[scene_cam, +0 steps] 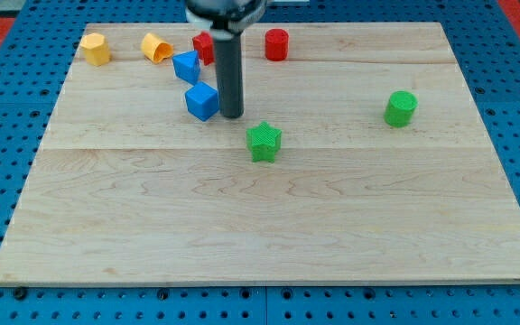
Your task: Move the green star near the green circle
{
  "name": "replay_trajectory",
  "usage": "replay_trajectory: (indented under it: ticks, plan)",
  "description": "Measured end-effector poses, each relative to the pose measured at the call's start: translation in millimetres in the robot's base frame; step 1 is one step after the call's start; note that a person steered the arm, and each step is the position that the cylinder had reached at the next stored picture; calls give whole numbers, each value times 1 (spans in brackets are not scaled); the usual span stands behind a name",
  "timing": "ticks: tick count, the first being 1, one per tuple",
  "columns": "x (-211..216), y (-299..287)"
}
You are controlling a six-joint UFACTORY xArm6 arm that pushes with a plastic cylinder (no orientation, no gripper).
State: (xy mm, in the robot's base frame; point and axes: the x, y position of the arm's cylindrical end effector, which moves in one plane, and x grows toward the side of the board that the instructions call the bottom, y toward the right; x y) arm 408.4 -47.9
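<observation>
Seven blocks are counted on the wooden bench (pixel 269 226): two green, two blue, two red and two yellow... rather, eight in all. The green star (pixel 264 142) is found a little above the middle of the bench, well apart from the green circle (pixel 401 108), which is seen as an upright round block toward the view's right. No pincer is carried by the arm, so no wide or narrow state can be told; only a straight dark rod is fitted, and my tip (pixel 231 116) is set down on the bench just up and to the view's left of the green star, with a gap between them. Just beside the tip, on its left, a blue cube (pixel 202 101) is placed, seemingly touching or nearly touching the rod. A second blue block (pixel 186 66) is found above it. Partly hidden behind the rod, a red block (pixel 204 47) is seen, its shape not clear, and a red cylinder (pixel 276 44) is stood to the right of it. At the view's top left, two yellow blocks are laid: one (pixel 96 49) near the corner, the other (pixel 157 47) to its right.
</observation>
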Motion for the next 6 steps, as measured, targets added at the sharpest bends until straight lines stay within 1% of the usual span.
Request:
replay_trajectory:
  ticks: [1,2,3,4,5,6]
  plan:
    - [40,-27]
    - [16,12]
    - [-35,105]
    - [-6,84]
    - [-19,19]
    - [1,-19]
